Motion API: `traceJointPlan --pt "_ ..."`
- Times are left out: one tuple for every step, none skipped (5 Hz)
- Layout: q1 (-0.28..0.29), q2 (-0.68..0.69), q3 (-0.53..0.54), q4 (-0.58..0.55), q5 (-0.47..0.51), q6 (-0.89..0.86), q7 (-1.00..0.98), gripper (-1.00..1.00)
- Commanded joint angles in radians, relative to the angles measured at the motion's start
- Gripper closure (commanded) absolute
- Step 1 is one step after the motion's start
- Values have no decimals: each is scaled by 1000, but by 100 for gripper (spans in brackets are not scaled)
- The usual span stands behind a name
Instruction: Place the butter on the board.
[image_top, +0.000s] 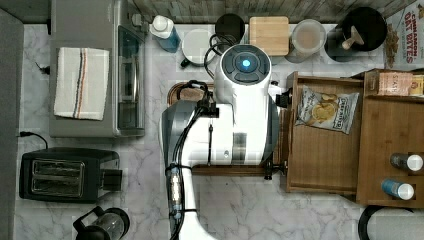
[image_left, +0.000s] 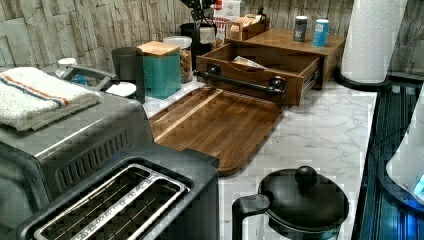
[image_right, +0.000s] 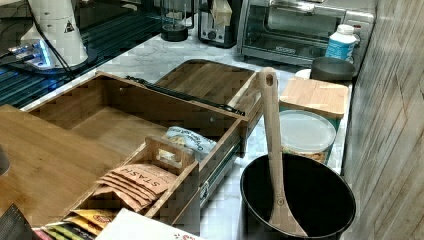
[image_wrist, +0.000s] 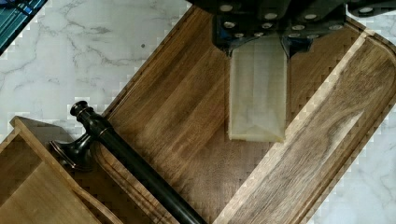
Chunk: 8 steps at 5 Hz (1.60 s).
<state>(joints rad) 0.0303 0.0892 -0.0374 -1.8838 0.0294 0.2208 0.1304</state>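
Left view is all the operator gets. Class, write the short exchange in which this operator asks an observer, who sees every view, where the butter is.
Operator: My board looks bare. Where is the butter?
Observer: In the wrist view the butter, a pale block, is held in the jaws of the gripper, over the board.
Operator: Is the arm above the board, then?
Observer: Yes. In the top view the arm covers most of the board.
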Motion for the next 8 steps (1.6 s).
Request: traceJointPlan --pt "0 5 0 -1 0 0 0 100" --pt "22 -50 20 -103 16 90 0 100" --pt "44 -122 45 -244 44 228 -29 100" --pt "67 -162 62 -344 79 311 -13 100" --pt "89 -154 87 -400 103 358 18 100" --pt "120 -141 121 -456 43 455 120 100" --pt "132 -118 145 -481 10 531 195 100" --pt "150 -94 145 -513 -21 617 224 100"
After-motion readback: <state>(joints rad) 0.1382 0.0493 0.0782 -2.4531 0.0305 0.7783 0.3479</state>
